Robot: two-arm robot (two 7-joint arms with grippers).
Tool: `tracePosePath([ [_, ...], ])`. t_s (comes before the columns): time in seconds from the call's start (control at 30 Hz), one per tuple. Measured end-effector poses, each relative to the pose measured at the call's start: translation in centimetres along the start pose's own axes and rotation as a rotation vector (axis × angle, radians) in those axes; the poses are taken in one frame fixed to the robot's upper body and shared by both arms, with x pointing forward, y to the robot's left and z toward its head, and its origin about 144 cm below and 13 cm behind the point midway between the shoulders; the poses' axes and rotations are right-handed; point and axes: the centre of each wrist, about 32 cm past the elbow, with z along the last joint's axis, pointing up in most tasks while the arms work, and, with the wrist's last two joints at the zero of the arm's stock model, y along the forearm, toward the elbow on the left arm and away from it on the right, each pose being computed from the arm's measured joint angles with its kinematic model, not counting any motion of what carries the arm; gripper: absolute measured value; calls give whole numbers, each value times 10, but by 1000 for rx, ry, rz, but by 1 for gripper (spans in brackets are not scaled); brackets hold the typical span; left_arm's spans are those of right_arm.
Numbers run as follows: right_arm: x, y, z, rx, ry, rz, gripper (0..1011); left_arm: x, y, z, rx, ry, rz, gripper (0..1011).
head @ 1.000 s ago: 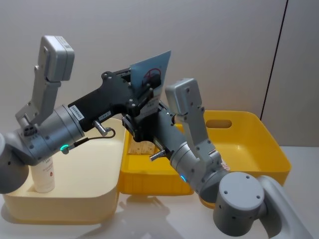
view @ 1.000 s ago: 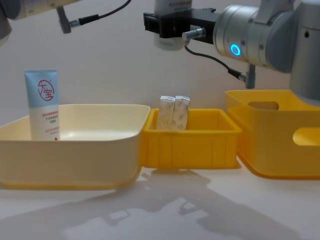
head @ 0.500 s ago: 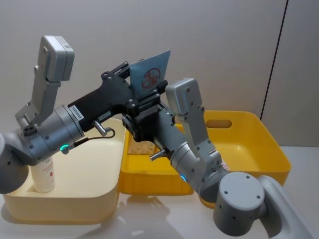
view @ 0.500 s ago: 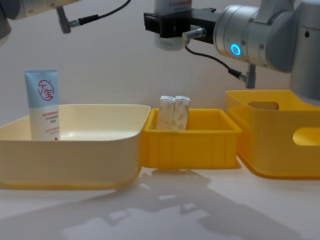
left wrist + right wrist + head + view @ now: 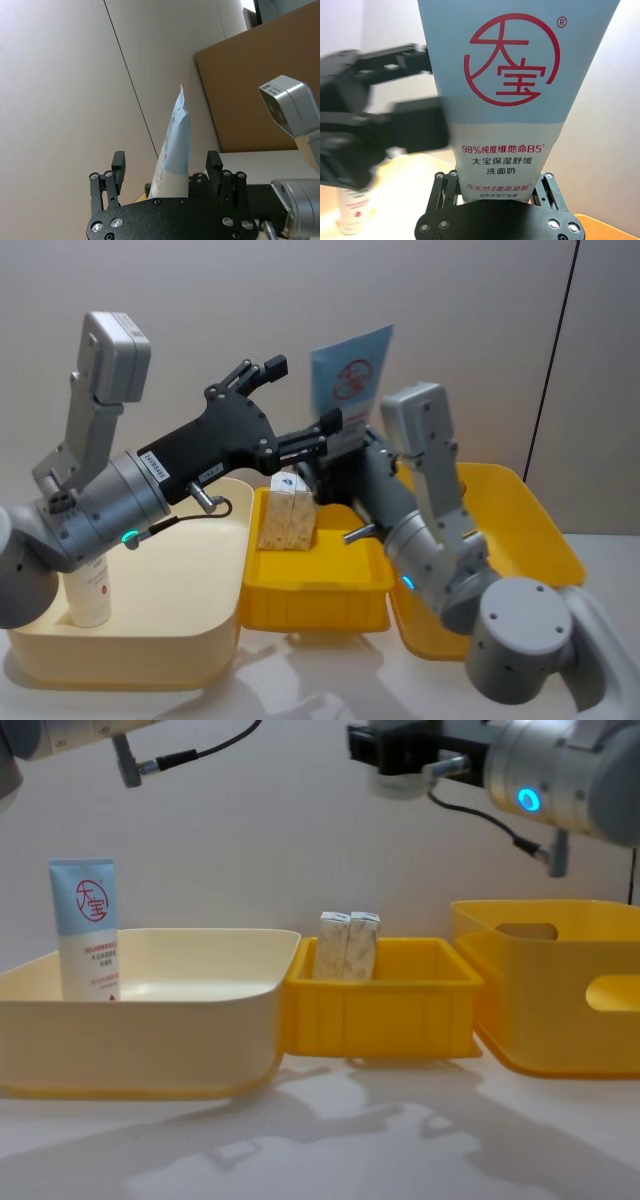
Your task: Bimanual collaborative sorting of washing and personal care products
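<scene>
A pale-blue-and-white squeeze tube with a red round logo stands upright in the air, my right gripper shut on its lower end. In the right wrist view the tube rises from that gripper. My left gripper hangs open just left of the tube, not touching it; its fingers are spread wide. Another tube stands in the cream bin. Two beige cartons stand upright in the small yellow bin.
A large yellow bin with a handle slot sits at the right, under my right arm. The three bins stand side by side on the white table. A plain wall lies behind.
My left gripper has opened and let go of the tube. My right gripper has carried the tube to the right, out from between the left fingers.
</scene>
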Motion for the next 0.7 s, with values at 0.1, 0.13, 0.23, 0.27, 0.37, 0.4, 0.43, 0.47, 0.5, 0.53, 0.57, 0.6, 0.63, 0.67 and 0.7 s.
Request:
tracePosePath([
  [0.1,8,-3,0,-10,-10,-34,604,0,0,0,0,0,0,1003],
  [0.13,10,-4,0,-12,-12,-41,604,0,0,0,0,0,0,1003],
  [0.23,17,-7,0,-26,-22,-78,604,0,0,0,0,0,0,1003],
  [0.27,21,-8,-1,-33,-26,-96,604,0,0,0,0,0,0,1003],
  [0.37,28,-10,-1,-54,-35,-136,604,0,0,0,0,0,0,1003],
  [0.4,30,-11,-2,-59,-36,-144,605,0,0,0,0,0,0,1003],
  [0.43,32,-11,-2,-65,-37,-154,605,0,0,0,0,0,0,1003],
  [0.47,34,-11,-2,-70,-39,-163,604,0,0,0,0,0,0,1003],
  [0.5,39,-12,-3,-83,-43,-184,604,0,0,0,0,0,0,1003],
  [0.53,41,-12,-3,-91,-45,-195,604,0,0,0,0,0,0,1003],
  [0.57,43,-12,-3,-99,-46,-204,604,0,0,0,0,0,0,1003],
  [0.6,47,-11,-4,-116,-48,-224,604,0,0,0,0,0,0,1003],
  [0.63,49,-11,-4,-123,-50,-233,604,0,0,0,0,0,0,1003],
  [0.67,52,-10,-4,-135,-51,-244,604,0,0,0,0,0,0,1003],
  [0.7,54,-10,-5,-145,-52,-254,605,0,0,0,0,0,0,1002],
])
